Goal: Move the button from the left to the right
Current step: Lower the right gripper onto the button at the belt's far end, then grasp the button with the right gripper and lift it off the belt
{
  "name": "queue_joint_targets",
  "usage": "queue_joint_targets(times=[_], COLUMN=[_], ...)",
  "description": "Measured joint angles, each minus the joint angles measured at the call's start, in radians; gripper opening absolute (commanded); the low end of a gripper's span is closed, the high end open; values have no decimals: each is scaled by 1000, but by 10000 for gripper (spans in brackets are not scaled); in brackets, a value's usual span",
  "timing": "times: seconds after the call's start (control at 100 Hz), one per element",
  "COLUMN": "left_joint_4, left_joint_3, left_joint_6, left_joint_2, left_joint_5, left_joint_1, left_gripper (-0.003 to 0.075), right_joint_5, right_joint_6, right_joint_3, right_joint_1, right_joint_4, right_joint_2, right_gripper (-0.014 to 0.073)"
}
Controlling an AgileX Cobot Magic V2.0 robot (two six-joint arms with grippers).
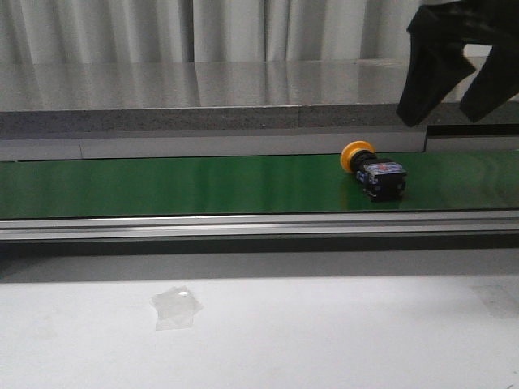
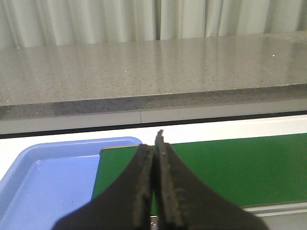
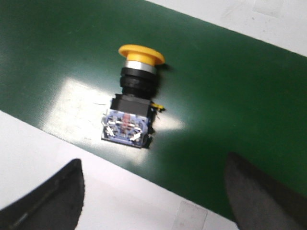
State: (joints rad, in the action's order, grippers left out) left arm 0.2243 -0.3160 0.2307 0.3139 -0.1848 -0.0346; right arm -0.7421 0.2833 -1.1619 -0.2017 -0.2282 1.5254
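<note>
- Front view: pale pleated curtains [image 1: 162,28] hang at the back, behind a speckled grey stone ledge [image 1: 203,89]. Below the ledge a single green belt [image 1: 162,185] runs across the frame, edged by a metal rail [image 1: 243,225], and nearest the camera lies the white worktop [image 1: 340,332].
- Front view: one button [image 1: 374,171] lies on its side on the right part of the green belt, its yellow cap towards the ledge and its black body towards the rail. One crumpled scrap of clear film [image 1: 176,307] sits on the white worktop, well apart from the button.
- Front view: one tool shows, the right tool [image 1: 454,101], hanging above and to the right of the button with its two dark fingers spread and clear of it.
- Left wrist view: the same curtains and grey ledge fill the upper half. The left tool [image 2: 154,143] has its two fingers pressed together with nothing between them.
- Left wrist view: one blue tray [image 2: 43,177] lies just beside the end of the green belt; the part of it in view holds nothing.
- Right wrist view: the green belt crosses the frame with white worktop on either side. The one button [image 3: 131,99] lies on the belt, showing its yellow cap, black collar and a blue end face with red and white marks.
- Right wrist view: the right tool's two fingers [image 3: 48,201] stand wide apart, and the button sits beyond the gap, touching neither.
</note>
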Motion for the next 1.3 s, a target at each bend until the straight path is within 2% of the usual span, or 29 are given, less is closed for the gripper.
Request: queue_joint_targets(times=[0.5,0.57,0.72,0.78,1.15,1.3], left_joint_4=[0,0,0,0,0,0], left_joint_3=[0,0,0,0,0,0], left_joint_6=[0,0,0,0,0,0], left_joint_2=[0,0,0,0,0,0], left_joint_5=[0,0,0,0,0,0], left_joint_1=[0,0,0,0,0,0], left_gripper=[-20,-20,-20,-20,-20,-20], right_joint_5=[67,67,73,73,63,-14], right_joint_6=[8,8,-31,-43,-58,-60], right_joint_3=[-14,-14,-14,-14,-18,-60], right_joint_1=[-19,-19,-19,-19,-15,-15], right_joint_4=[76,85,122,131,150,160], right_joint_2=[147,165,184,184,184,184], right_gripper=[588,535,328,293,290,290])
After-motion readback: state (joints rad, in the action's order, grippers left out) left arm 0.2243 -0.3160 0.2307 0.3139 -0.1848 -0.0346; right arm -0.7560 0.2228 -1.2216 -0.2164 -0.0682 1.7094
